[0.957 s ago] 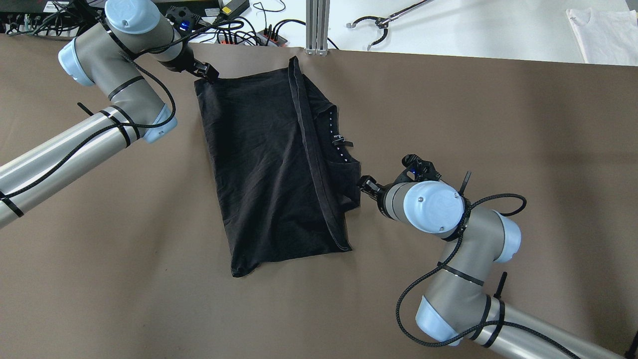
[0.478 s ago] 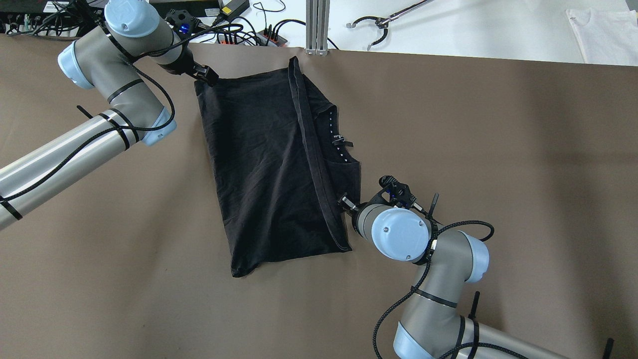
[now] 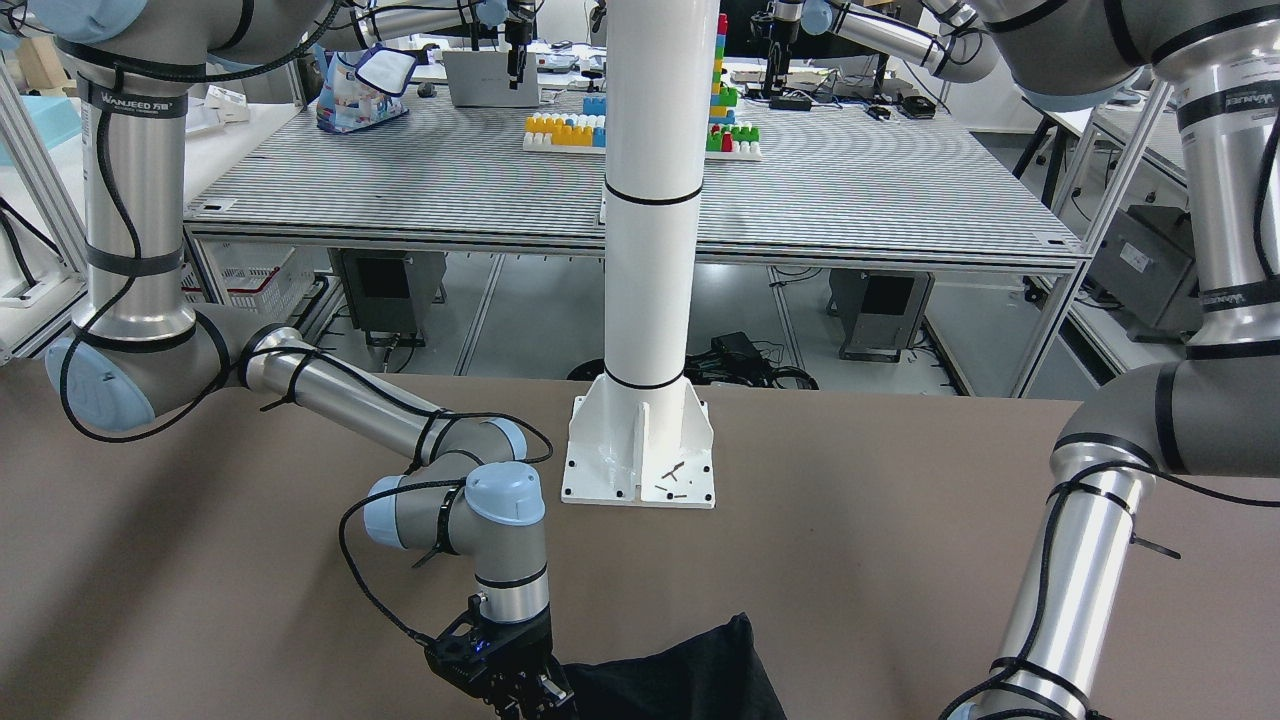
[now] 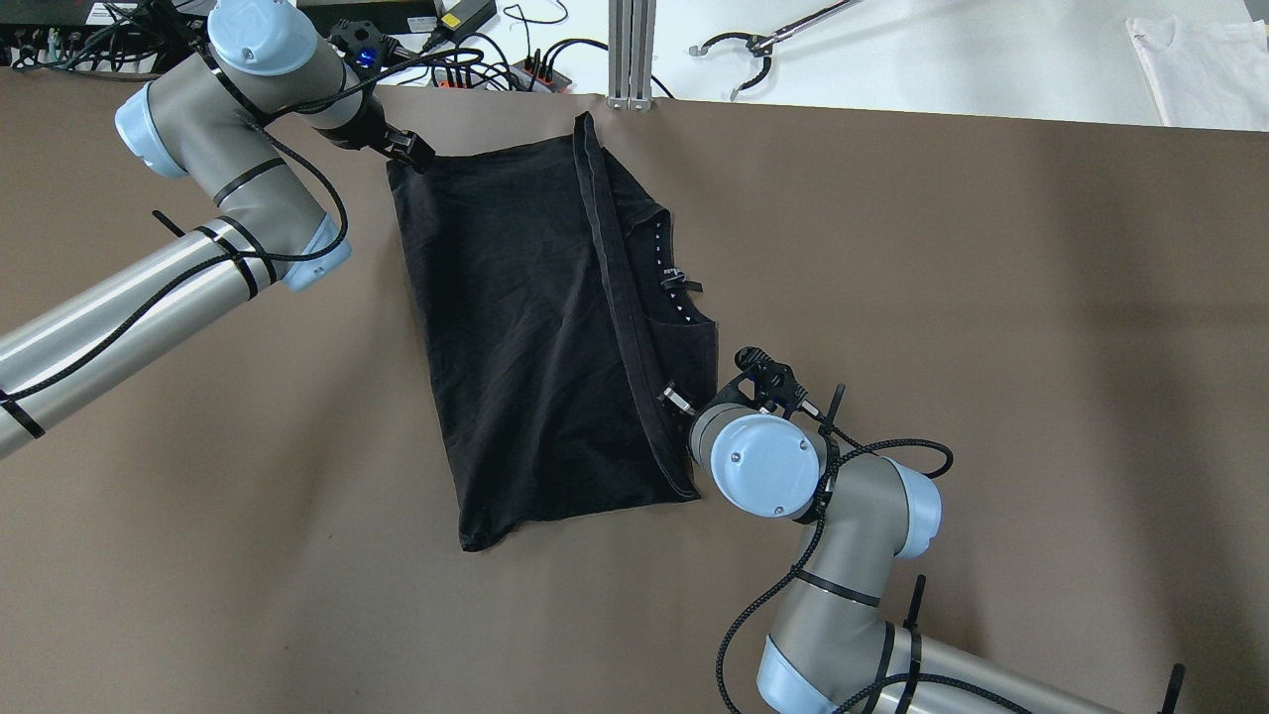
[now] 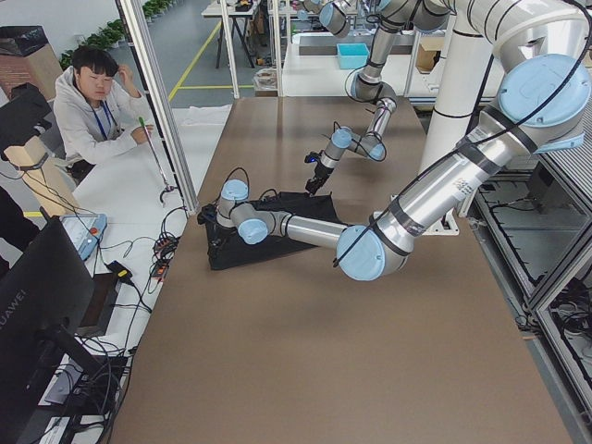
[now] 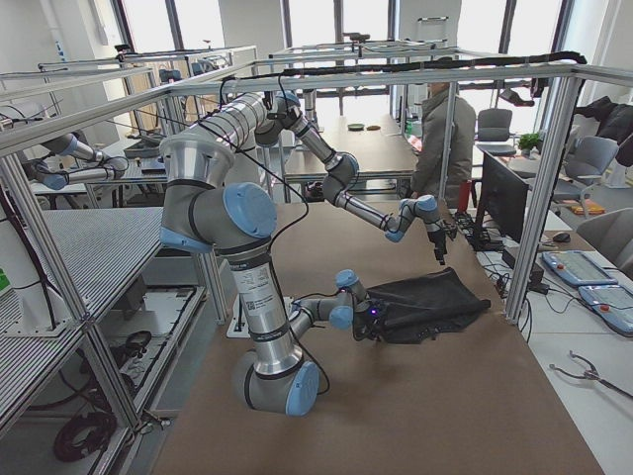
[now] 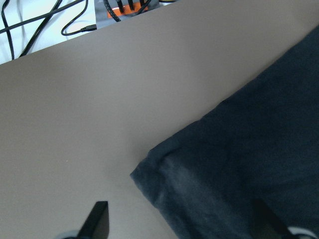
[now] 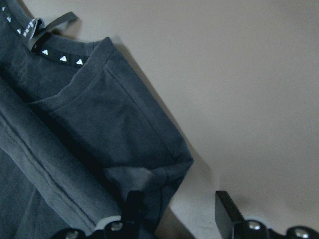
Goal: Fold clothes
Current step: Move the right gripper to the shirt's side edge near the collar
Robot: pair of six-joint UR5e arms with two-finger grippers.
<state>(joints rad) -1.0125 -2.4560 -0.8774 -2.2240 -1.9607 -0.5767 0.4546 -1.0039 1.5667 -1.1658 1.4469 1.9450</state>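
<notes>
A black T-shirt (image 4: 525, 327) lies flat on the brown table, its left part folded over along a long hem; the collar with white triangles shows at the right. My left gripper (image 4: 411, 154) is at the shirt's far left corner. In the left wrist view it (image 7: 184, 224) is open, its fingers either side of that corner (image 7: 149, 172). My right gripper (image 4: 674, 399) is at the shirt's right edge, by the sleeve. In the right wrist view it (image 8: 179, 209) is open, the sleeve corner (image 8: 164, 164) just ahead of its left finger (image 8: 133, 204).
Cables and a power strip (image 4: 496, 64) lie beyond the table's far edge, with a grabber tool (image 4: 753, 50) and a white garment (image 4: 1200, 69). The white robot post (image 3: 640, 450) stands at the near side. A seated operator (image 5: 92, 111) is beyond the far edge.
My right arm has moved left and nearer along the shirt's right edge, from just right of the sleeve to the sleeve corner. My left gripper has barely moved.
</notes>
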